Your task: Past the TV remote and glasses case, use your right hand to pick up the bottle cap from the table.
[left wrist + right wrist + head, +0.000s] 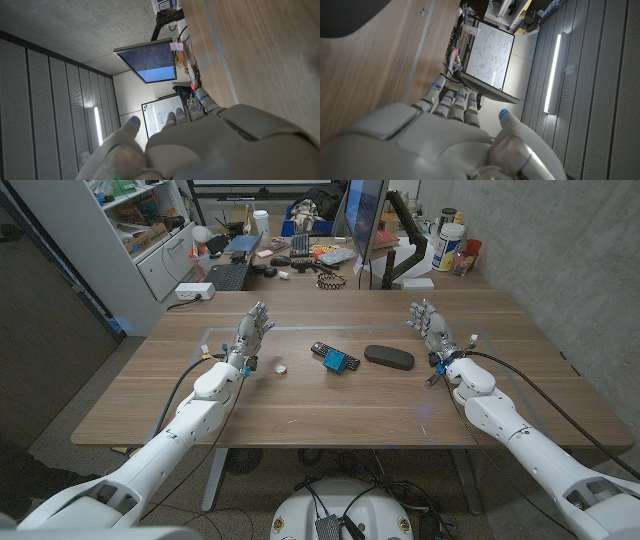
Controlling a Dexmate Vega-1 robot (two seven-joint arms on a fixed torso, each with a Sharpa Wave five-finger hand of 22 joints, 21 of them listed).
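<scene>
wooden counter, head view. we see our left hand raised on the left side, fingers spread and reaching away from us, holding nothing. our right hand mirrors it on the right side, fingers also apart, nothing in it.

bottle cap: small, pale, round, lying on the counter just right of our left wrist, well apart from the right hand. to its right the tv remote, dark with a blue block on it, lies at an angle near the middle of the counter. right of that the glasses case, dark and oval, lies flat, near but not touching the remote. both sit between the cap and the right hand.

behind the counter: a monitor on an arm, a keyboard, a white shelf unit at far left, assorted clutter too small to sort.

left wrist view: palm side of the left hand, fingers extended, counter surface alongside, lit screen beyond. right wrist view: palm side of the right hand, fingers straight, counter beside it, a whiteboard beyond.
</scene>
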